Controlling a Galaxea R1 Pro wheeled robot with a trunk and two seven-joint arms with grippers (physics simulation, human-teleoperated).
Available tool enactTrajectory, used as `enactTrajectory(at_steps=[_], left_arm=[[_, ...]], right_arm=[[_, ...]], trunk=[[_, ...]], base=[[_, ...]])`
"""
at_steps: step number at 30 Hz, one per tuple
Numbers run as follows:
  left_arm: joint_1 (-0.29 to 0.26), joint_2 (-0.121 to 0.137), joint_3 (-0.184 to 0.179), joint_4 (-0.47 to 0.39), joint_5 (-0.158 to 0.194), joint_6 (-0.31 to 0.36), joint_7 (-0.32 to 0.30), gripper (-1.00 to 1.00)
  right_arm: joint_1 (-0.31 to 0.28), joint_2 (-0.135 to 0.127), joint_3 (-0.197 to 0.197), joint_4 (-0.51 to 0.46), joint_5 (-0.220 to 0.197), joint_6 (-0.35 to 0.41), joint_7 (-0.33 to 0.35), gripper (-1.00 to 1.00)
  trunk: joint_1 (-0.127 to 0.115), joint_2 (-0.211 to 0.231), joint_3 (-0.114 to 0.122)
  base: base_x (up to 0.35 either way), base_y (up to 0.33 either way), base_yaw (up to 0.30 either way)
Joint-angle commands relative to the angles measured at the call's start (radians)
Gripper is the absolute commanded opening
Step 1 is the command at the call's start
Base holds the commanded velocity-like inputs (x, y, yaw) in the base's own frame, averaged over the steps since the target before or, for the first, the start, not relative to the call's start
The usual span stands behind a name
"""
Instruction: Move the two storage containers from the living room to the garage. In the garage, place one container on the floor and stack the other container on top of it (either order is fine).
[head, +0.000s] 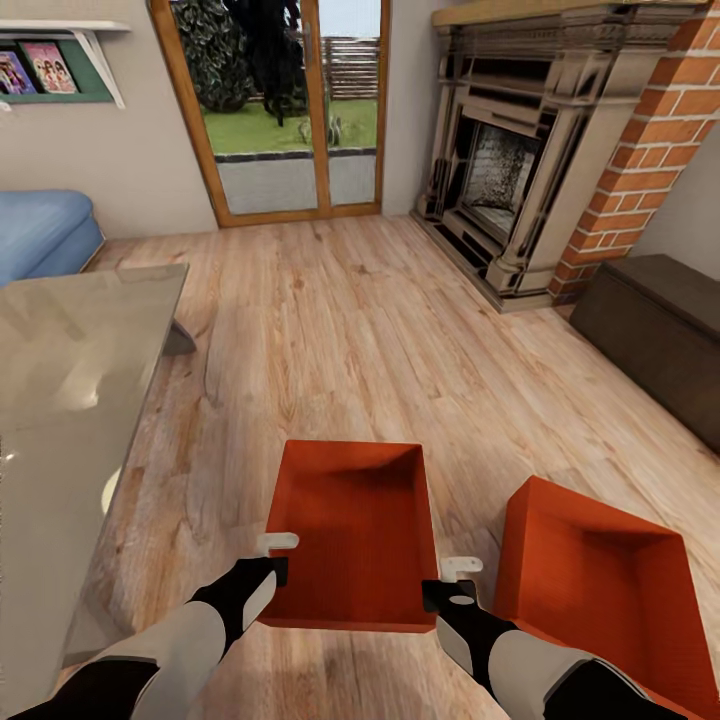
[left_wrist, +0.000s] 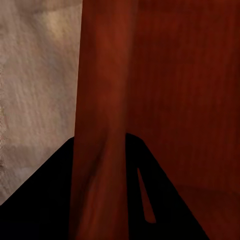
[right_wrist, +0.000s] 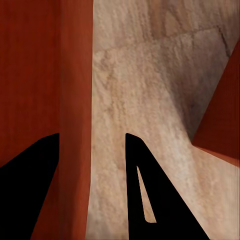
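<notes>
On the near wood-plank floor (head: 350, 330), left orange-red lidless plastic bin (head: 355, 530) clamped by left gripper (left_wrist: 100, 200), straddled unclosed by right gripper (right_wrist: 92, 200); uneven grip risks tilting into neighbouring identical bin (head: 610, 590).

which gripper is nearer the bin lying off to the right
Right. The right gripper sits at the near right corner of the middle bin, beside the right bin. The left gripper is at the middle bin's far side from it.

Two orange-red bins (head: 360, 530) (head: 600, 590) are sitting on light wood-plank floor (head: 380, 330); red brick (head: 650, 150) is showing at two o'clock.
</notes>
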Motion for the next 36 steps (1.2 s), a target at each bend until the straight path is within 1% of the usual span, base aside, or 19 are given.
enactTrajectory(at_steps=[1,36], left_arm=[[0.001,0.000,-0.001,0.002,-0.001,0.008,0.006,-1.00],[0.001,0.003,-0.001,0.002,-0.001,0.008,0.010,-1.00]], right_arm=[[-0.001,0.000,-0.004,-0.002,0.002,-0.018,-0.003,-1.00],[-0.001,0.005,-0.004,-0.002,0.003,-0.020,-0.002,-1.00]], trunk=[[-0.004,0.007,0.003],[-0.138,0.252,0.112]], base=[[0.000,0.000,0.000],[0.000,0.000,0.000]])
